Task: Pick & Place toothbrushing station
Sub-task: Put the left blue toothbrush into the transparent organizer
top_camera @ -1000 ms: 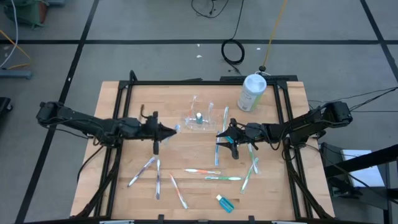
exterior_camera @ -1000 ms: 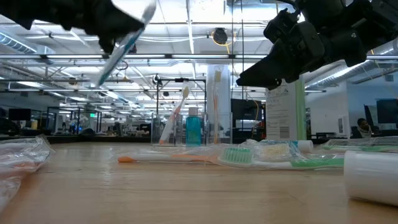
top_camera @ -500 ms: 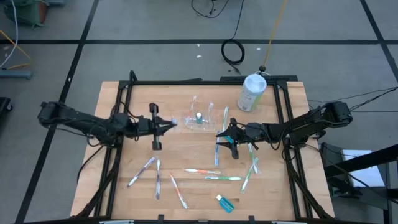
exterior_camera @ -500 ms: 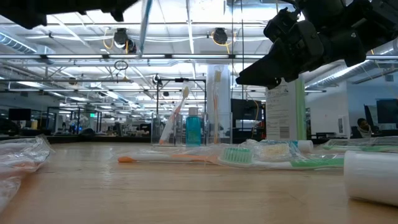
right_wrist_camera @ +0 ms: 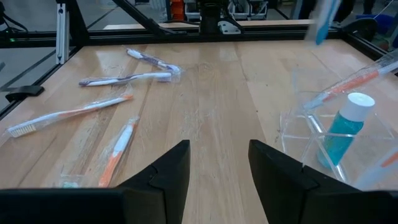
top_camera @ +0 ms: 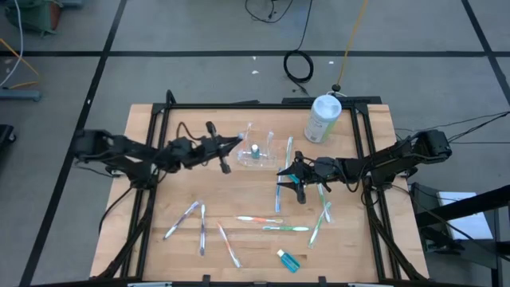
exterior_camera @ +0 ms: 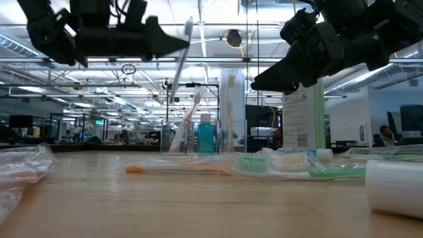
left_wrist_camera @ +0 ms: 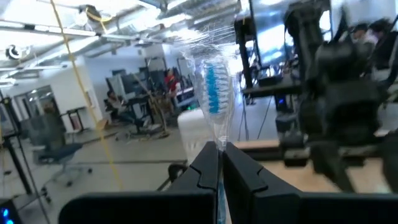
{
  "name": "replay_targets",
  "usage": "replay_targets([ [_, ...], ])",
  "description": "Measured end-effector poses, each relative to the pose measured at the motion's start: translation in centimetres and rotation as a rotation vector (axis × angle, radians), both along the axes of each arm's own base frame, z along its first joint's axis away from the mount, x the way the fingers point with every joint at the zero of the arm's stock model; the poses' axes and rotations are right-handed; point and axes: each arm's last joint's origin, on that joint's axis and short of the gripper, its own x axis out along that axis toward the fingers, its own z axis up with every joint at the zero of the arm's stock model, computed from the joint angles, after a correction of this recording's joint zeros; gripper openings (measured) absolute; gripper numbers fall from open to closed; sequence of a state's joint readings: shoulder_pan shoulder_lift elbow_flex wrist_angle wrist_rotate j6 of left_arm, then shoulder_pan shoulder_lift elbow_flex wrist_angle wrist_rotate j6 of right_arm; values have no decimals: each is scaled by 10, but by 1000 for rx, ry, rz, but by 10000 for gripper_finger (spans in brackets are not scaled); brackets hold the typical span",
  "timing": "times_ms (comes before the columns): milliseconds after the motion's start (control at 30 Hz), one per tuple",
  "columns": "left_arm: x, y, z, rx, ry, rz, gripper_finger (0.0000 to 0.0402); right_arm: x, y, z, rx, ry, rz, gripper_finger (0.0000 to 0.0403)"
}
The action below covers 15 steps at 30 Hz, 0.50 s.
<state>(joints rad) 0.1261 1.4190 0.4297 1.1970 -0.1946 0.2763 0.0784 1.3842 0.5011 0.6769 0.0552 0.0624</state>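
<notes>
the left gripper (left_wrist_camera: 219, 152) pinched a wrapped toothbrush (left_wrist_camera: 213, 93) that looked light and slippery near the clear toothbrushing station (top_camera: 255, 151), best held by its handle, while the right gripper (right_wrist_camera: 217, 168) waited with jaws apart

Clear glossy plastic toothbrushing station (top_camera: 256, 152) — on a smooth, pale wooden table (top_camera: 239, 199).

wooden table (top_camera: 159, 199); scattered toothbrushes (top_camera: 259, 218), clear holder (top_camera: 256, 153), white canister (top_camera: 323, 118)
</notes>
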Motion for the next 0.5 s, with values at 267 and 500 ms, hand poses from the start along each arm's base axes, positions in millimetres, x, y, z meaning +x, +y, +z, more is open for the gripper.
replay_targets([
  [267, 11, 18, -32, -61, 48, 39, 8, 0, 0, 0, 0, 0, 0, 155],
  [500, 14, 26, -52, -224, 70, 103, 4, 0, 0, 0, 0, 0, 0, 155],
])
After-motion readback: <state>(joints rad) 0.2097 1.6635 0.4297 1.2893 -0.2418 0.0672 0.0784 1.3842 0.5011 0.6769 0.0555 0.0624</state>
